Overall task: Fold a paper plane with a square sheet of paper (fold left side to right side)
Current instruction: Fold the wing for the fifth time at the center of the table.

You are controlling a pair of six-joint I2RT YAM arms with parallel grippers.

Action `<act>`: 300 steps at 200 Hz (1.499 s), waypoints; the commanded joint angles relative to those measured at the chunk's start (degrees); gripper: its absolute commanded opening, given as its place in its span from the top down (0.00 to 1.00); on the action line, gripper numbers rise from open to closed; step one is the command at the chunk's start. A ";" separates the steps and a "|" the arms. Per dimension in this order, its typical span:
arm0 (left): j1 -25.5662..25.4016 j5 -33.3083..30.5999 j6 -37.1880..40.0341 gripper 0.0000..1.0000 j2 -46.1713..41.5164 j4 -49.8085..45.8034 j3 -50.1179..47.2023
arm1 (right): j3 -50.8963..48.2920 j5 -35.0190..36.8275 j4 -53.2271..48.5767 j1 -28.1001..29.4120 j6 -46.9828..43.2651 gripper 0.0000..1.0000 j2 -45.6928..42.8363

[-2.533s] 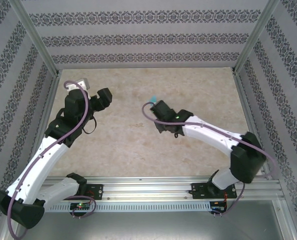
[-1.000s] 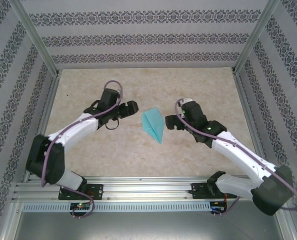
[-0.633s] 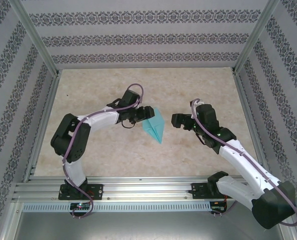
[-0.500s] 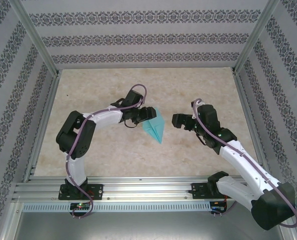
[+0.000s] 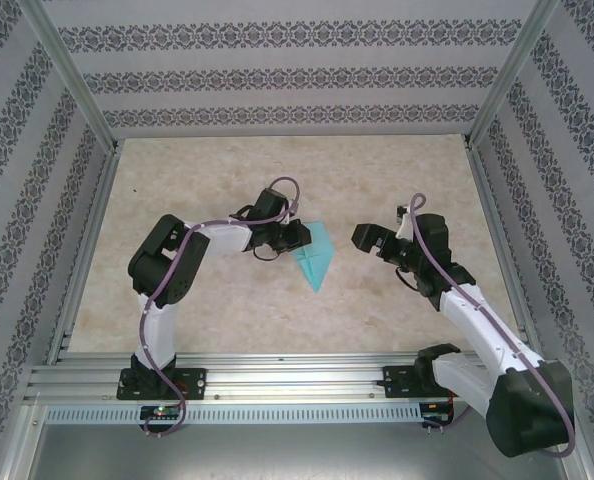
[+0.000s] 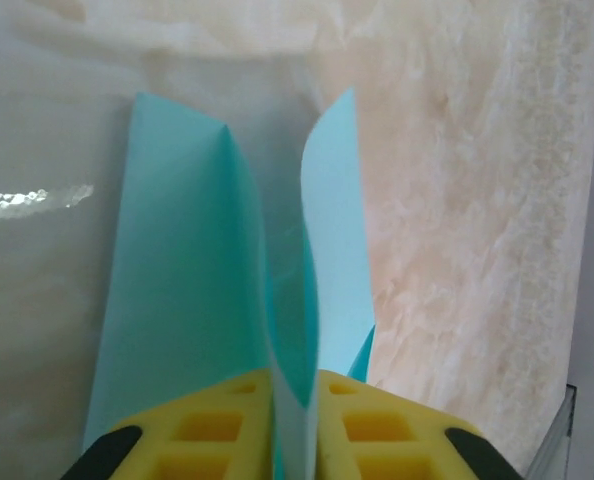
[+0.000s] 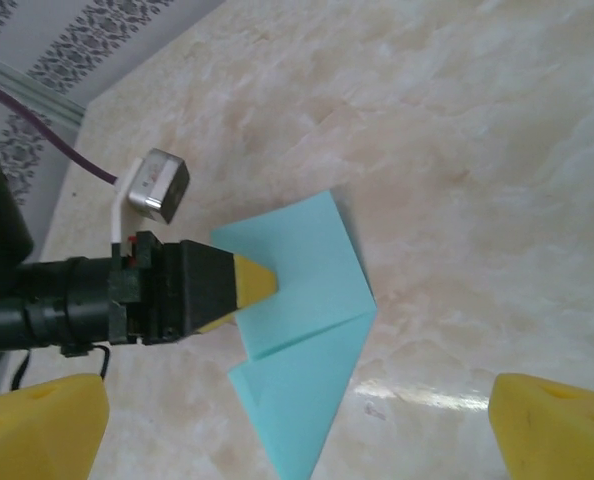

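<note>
Left gripper [image 5: 295, 237] now at left edge of plane [image 5: 315, 258]; a second ago it stood apart with jaws wide, now narrowed to pinch on raised left flap. Judgement: grip set for folding left side over to right. Plane lies mid table [image 5: 197, 170], nose toward near edge, flap upright between left fingers [image 6: 217, 420]. Right gripper [image 5: 362, 238] wide, empty, near plane's right side, apart.

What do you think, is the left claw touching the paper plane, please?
Touching: in the left wrist view, the left claw pinches the paper plane.
</note>
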 commanded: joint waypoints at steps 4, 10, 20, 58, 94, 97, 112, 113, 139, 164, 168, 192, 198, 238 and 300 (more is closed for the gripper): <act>1.56 5.64 2.99 0.89 -3.18 7.00 -1.40 | -2.71 -10.25 12.93 -1.66 3.77 0.02 3.58; 1.82 6.83 3.45 0.90 -3.59 7.88 -1.89 | -2.99 -11.37 14.64 -1.83 4.05 0.02 4.81; 2.26 8.61 3.87 0.92 -4.46 9.16 -2.81 | -3.27 -13.47 17.83 -1.93 3.86 0.04 6.99; 3.75 15.35 3.84 0.98 -6.87 17.14 -7.21 | -3.28 -19.66 27.21 -2.02 1.46 0.16 14.94; 4.02 19.32 4.50 1.00 -8.83 20.71 -9.48 | -0.65 -27.48 36.01 -2.24 1.99 0.27 23.64; 4.09 19.52 4.66 1.00 -9.06 20.70 -9.57 | -0.36 -27.88 36.53 -2.20 2.14 0.27 24.34; 4.11 20.63 5.39 1.00 -10.00 21.13 -10.04 | 1.16 -30.23 38.25 -2.19 2.45 0.28 27.79; 4.13 20.67 5.42 1.00 -10.05 21.14 -10.05 | 1.30 -30.39 38.30 -2.19 2.44 0.29 27.95; 4.13 21.85 6.41 1.00 -11.27 21.04 -10.57 | 3.25 -34.02 40.75 -2.24 3.66 0.32 33.20; 4.14 22.78 6.51 1.00 -11.86 21.68 -11.03 | 3.89 -35.88 41.69 -2.10 4.16 0.36 35.70; 4.12 23.01 6.47 1.00 -11.93 21.92 -11.16 | 3.93 -35.84 41.52 -2.10 3.96 0.36 35.96; 4.09 23.74 6.34 1.00 -12.22 22.59 -11.25 | 4.24 -36.58 40.56 -2.04 3.01 0.40 37.06; 4.08 23.79 6.44 1.00 -12.29 22.61 -11.29 | 4.16 -37.05 41.44 -1.97 3.57 0.42 37.24; 4.09 24.47 6.60 1.00 -11.83 22.22 -11.03 | 4.81 -37.42 40.28 -1.67 3.76 0.57 37.08; 4.11 23.70 7.56 1.00 -11.40 20.16 -11.21 | 6.15 -36.93 34.29 -1.16 0.65 0.76 37.25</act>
